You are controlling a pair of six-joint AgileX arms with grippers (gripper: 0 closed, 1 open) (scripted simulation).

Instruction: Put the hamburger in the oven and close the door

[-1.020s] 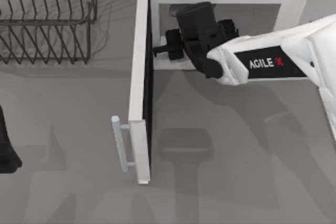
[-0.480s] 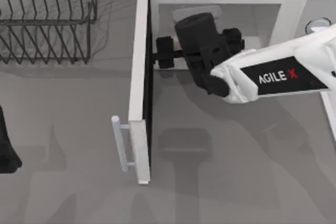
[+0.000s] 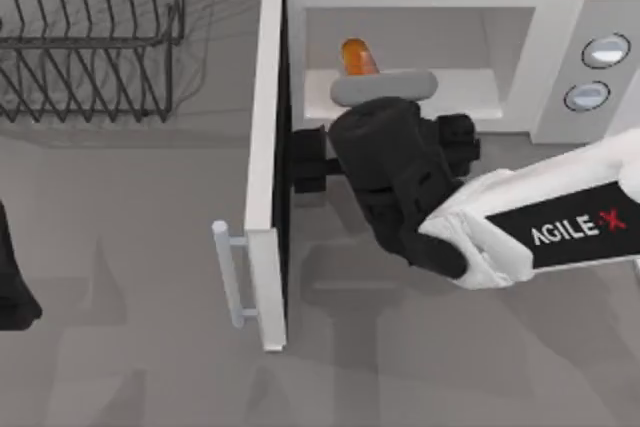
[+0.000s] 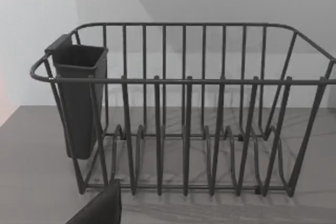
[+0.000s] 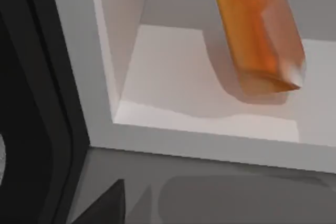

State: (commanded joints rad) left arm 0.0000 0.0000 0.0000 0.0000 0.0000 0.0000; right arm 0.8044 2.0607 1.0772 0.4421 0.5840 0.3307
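hamburger point(image 3: 358, 57) in oven point(image 3: 560, 17) | door point(image 3: 268, 167) open | right end effector point(image 3: 310, 159) apparently apart, empty

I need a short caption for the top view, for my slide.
Hamburger inside the oven, door open, right gripper just outside.

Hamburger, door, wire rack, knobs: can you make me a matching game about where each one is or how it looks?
Things:
1. hamburger
2. door
3. wire rack
4. knobs

Descriptions:
A. swung wide open
B. on the oven's right side panel
C. inside the oven cavity
D. at the table's far left

Pairs: 1-C, 2-A, 3-D, 4-B
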